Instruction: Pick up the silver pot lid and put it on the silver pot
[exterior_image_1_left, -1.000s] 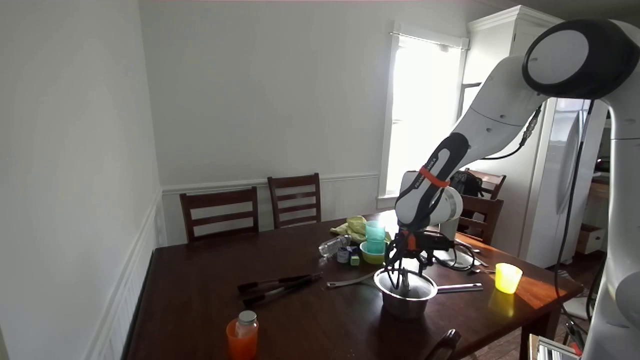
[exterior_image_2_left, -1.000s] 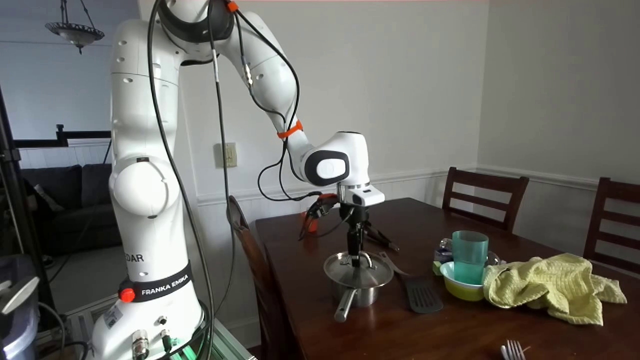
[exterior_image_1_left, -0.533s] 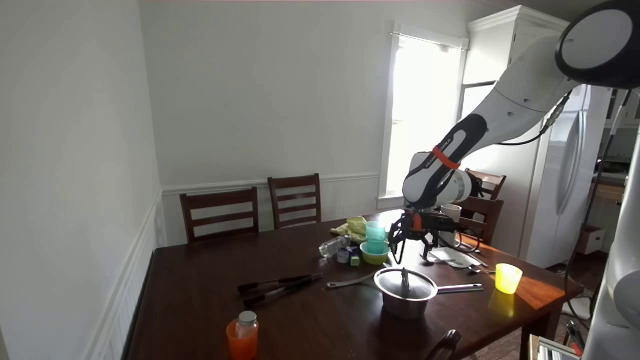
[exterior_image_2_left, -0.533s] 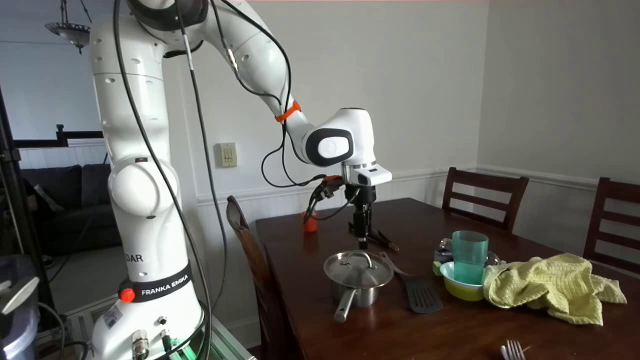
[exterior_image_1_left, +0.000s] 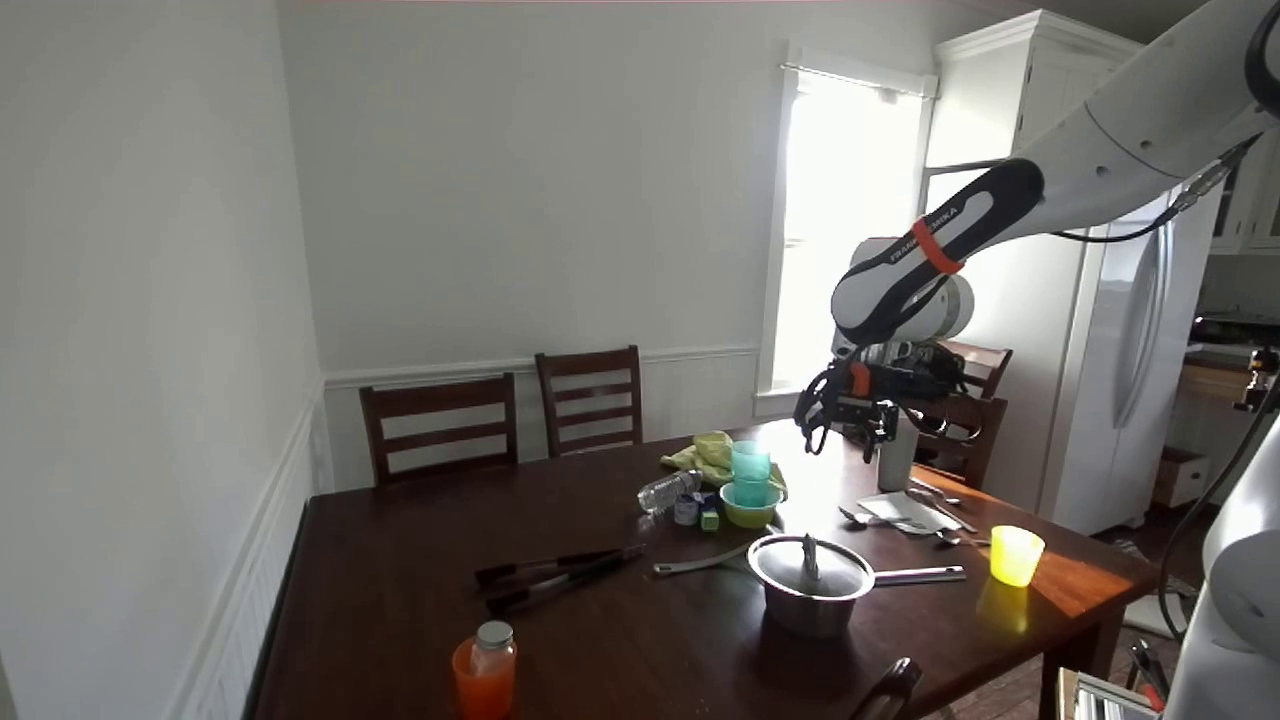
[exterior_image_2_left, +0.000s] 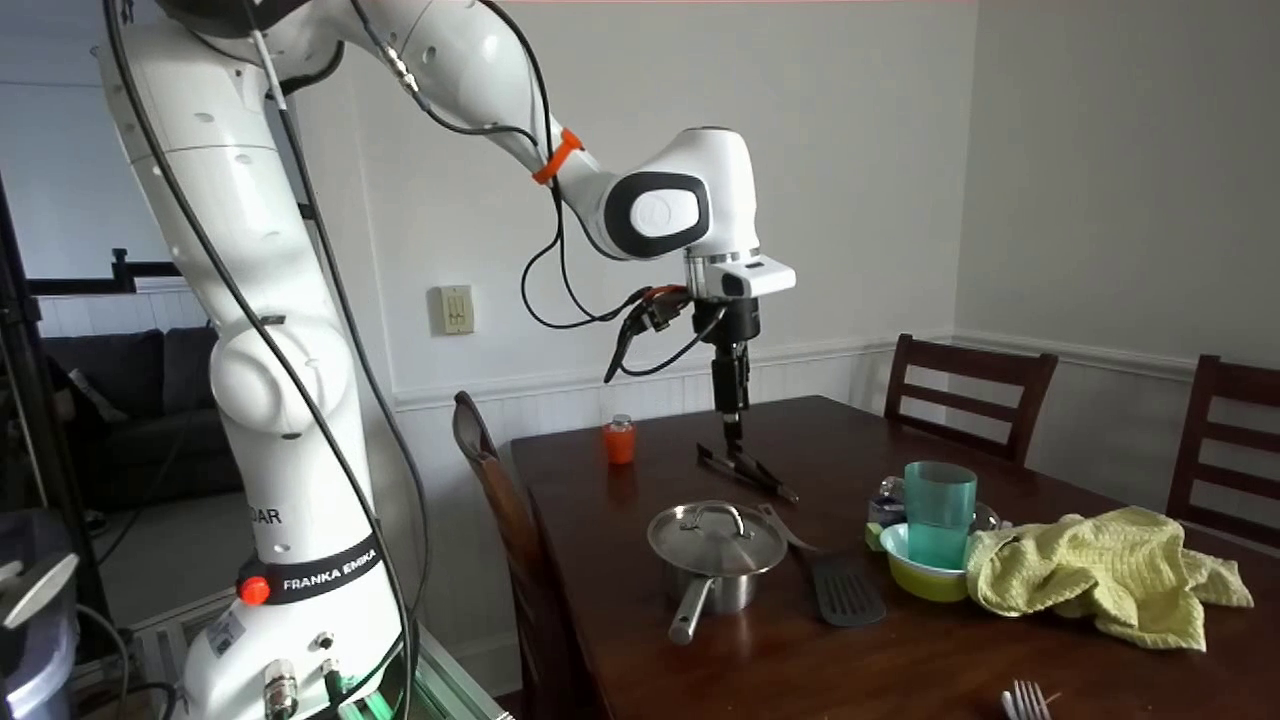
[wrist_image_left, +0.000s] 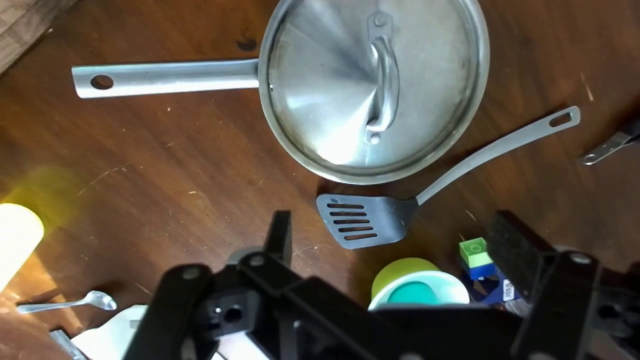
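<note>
The silver pot lid (exterior_image_1_left: 800, 572) lies on top of the silver pot (exterior_image_1_left: 810, 612), flat over its rim with its loop handle up. In an exterior view the lid (exterior_image_2_left: 690, 545) and the pot (exterior_image_2_left: 738, 594) stand near the table's edge, the pot's handle pointing toward the camera. In the wrist view the lid (wrist_image_left: 325, 105) covers the pot and hides its inside; the pot's handle (wrist_image_left: 170, 78) points left. My gripper (wrist_image_left: 392, 222) is open and empty, its fingers wide apart. In both exterior views the gripper (exterior_image_1_left: 842, 450) (exterior_image_2_left: 733, 440) hangs well above the lid, apart from it.
A slotted spatula (wrist_image_left: 365, 220) lies beside the pot. A teal cup (exterior_image_2_left: 940, 505) stands in a bowl (exterior_image_2_left: 925, 582) near a yellow towel (exterior_image_2_left: 1110, 575). A yellow cup (exterior_image_1_left: 1017, 557), tongs (exterior_image_1_left: 560, 575) and an orange cup (exterior_image_1_left: 485, 690) are also on the table.
My gripper has risen from around the lid's handle to well above the pot, moving back a little. The lid has stayed in place on the pot.
</note>
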